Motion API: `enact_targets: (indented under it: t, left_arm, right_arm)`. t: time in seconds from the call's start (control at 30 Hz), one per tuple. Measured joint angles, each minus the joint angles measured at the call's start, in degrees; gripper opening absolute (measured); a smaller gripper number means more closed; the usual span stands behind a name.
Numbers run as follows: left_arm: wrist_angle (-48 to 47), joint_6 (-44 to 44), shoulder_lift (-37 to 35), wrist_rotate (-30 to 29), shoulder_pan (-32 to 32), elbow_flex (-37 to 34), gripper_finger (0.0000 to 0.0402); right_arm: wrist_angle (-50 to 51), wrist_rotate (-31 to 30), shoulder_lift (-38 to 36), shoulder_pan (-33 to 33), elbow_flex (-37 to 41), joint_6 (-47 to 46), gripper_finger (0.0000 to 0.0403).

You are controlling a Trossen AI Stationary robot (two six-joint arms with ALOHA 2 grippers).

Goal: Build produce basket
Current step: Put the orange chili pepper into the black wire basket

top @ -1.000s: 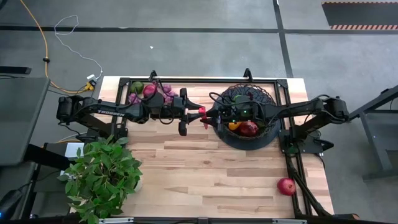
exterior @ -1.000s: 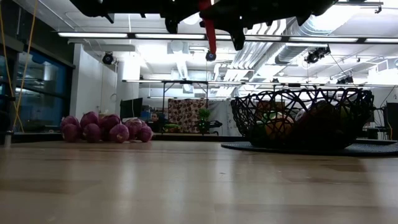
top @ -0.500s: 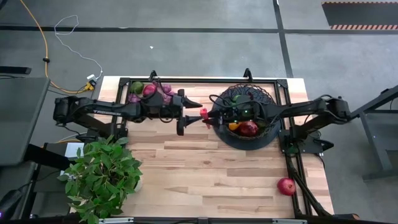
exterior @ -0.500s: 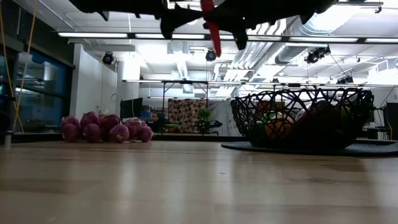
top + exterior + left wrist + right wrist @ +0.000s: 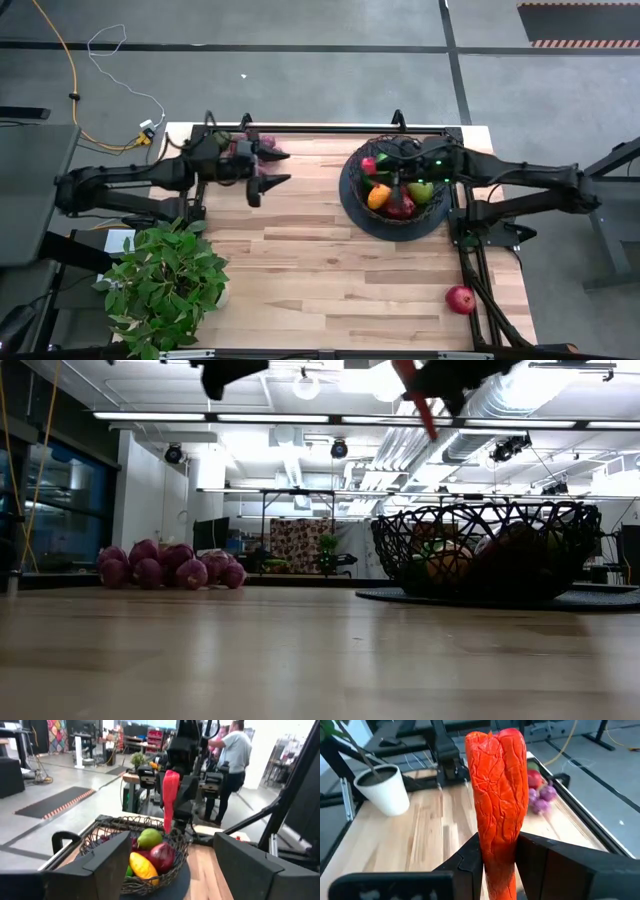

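A red chilli pepper (image 5: 499,790) hangs over the black wire basket (image 5: 350,200), with my right gripper (image 5: 378,165) shut on it. The basket holds a red apple (image 5: 161,856), a green fruit (image 5: 149,838) and a yellow-orange piece (image 5: 142,866). My left gripper (image 5: 278,168) stands open and holds nothing, out over the table's far left, level with the purple onions (image 5: 170,565) that lie on the wood there. In the left wrist view, my left gripper (image 5: 172,842) faces the basket and the chilli (image 5: 170,795). My right gripper pinches the chilli between its two fingers (image 5: 470,857), across the pepper near its upper end (image 5: 500,845). The fingers come in from the table's right, slanting a little down. The chilli hangs below them, lifted clear above the basket, its tip (image 5: 430,432) pointing down.
A leafy plant in a white pot (image 5: 385,787) stands at the near left (image 5: 165,285). A lone red apple (image 5: 460,298) lies near the right front corner. Bare wood spreads between plant and basket. A person (image 5: 232,750) stands in the room beyond the table.
My left gripper has opened, let go of the chilli and drawn back toward the table's left edge, rising. My right gripper, still shut on the chilli, has carried it up and toward the right, from beside the basket to above it.
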State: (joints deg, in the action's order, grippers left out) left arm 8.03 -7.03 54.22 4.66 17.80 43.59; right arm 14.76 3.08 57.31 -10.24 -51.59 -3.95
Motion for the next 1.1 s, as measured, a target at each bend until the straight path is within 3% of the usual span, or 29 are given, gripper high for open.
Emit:
enact_targets:
  t: [0.27, 0.47, 0.67, 1.1]
  left_arm:
    - [6.05, -5.16, -9.9, -2.73, 0.0, -10.16, 0.0271]
    - [6.4, -6.75, -13.06, -2.51, -0.59, -13.13, 0.0271]
    - [6.85, -3.04, -12.93, -2.34, -1.49, -13.13, 0.0271]
    - [7.61, -6.38, -11.37, -2.75, -1.46, -13.13, 0.0271]
  right_arm:
    - [7.7, -5.97, -8.46, -0.26, 0.02, 1.53, 0.0079]
    - [-6.97, -6.47, -13.79, -0.27, 10.76, -0.24, 0.0079]
    - [-24.16, -7.46, -16.82, -0.28, 21.03, -5.28, 0.0079]
    - [-24.93, -7.42, -16.93, -0.28, 21.92, -10.35, 0.0079]
